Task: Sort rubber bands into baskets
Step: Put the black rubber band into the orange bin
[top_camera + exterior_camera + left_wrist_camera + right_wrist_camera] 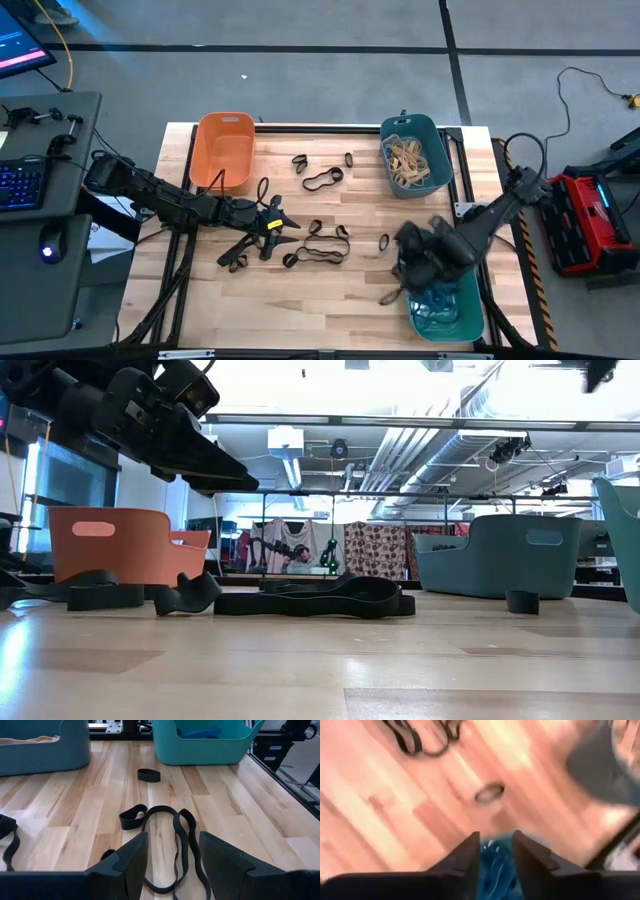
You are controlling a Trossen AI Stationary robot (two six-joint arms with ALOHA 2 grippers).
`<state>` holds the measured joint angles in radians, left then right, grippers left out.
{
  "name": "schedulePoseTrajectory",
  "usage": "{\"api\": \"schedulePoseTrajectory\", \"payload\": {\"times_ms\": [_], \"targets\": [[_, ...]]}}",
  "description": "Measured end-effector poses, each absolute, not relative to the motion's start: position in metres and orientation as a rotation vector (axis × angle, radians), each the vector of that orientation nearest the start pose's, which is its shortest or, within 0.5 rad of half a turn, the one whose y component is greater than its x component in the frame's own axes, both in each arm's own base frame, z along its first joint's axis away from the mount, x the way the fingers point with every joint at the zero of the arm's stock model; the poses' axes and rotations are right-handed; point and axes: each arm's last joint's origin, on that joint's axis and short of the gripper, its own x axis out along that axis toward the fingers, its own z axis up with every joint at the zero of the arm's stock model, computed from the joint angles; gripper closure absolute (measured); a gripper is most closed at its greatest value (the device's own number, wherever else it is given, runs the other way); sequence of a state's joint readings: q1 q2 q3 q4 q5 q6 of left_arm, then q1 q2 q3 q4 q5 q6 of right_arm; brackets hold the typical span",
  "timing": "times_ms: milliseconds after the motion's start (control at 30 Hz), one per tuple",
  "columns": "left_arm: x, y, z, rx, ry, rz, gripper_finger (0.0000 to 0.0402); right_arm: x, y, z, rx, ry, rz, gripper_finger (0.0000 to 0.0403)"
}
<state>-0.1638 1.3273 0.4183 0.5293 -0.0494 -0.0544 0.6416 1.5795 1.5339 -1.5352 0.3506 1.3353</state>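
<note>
Above the lighter basket (447,318) the right gripper's (496,851) fingers stand apart; left gripper's (172,857) too.

Glossy wood table (350,290) — smooth plastic baskets (222,150).

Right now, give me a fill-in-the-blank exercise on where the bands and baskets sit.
1. The tan rubber bands lie in the dark ___ basket.
2. The orange basket holds ___ rubber bands.
3. The right gripper hovers over the basket holding ___ bands.
4. The loose bands on the table are all ___.

Missing words: teal; no; blue; black
</note>
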Motion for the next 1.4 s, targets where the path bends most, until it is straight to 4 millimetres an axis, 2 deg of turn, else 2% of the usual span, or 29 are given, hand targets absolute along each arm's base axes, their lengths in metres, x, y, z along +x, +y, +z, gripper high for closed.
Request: {"api": "schedulePoseTrajectory", "payload": {"times_ms": [100,200,433,667,833,1000,1100,1400], "targets": [[0.241,-0.039,0.167,-0.018,0.382,-0.102,0.0232,0.24,0.136,0.321,0.292,1.197,-0.595,0.0341],[0.241,-0.039,0.167,-0.026,0.383,-0.101,0.0236,0.261,0.119,0.311,0.225,1.179,-0.495,0.0387],[0.24,-0.039,0.166,-0.06,0.4,-0.094,0.0287,0.31,0.087,0.269,0.148,0.98,-0.201,0.0401],[0.241,-0.039,0.164,-0.051,0.471,-0.092,0.0362,0.318,0.065,0.217,0.112,0.799,-0.213,0.0402],[0.248,-0.045,0.175,0.056,0.603,-0.084,0.0387,0.32,0.061,0.207,0.075,0.676,-0.239,0.0402],[0.247,-0.051,0.185,0.166,0.781,-0.09,0.0377,0.321,0.064,0.209,0.027,0.608,-0.278,0.0403],[0.243,-0.052,0.184,0.239,0.885,-0.059,0.036,0.321,0.066,0.209,0.012,0.598,-0.3,0.0403],[0.246,-0.055,0.171,0.41,0.961,-0.105,0.0269,0.319,0.073,0.209,0.004,0.596,-0.285,0.0403]]}}
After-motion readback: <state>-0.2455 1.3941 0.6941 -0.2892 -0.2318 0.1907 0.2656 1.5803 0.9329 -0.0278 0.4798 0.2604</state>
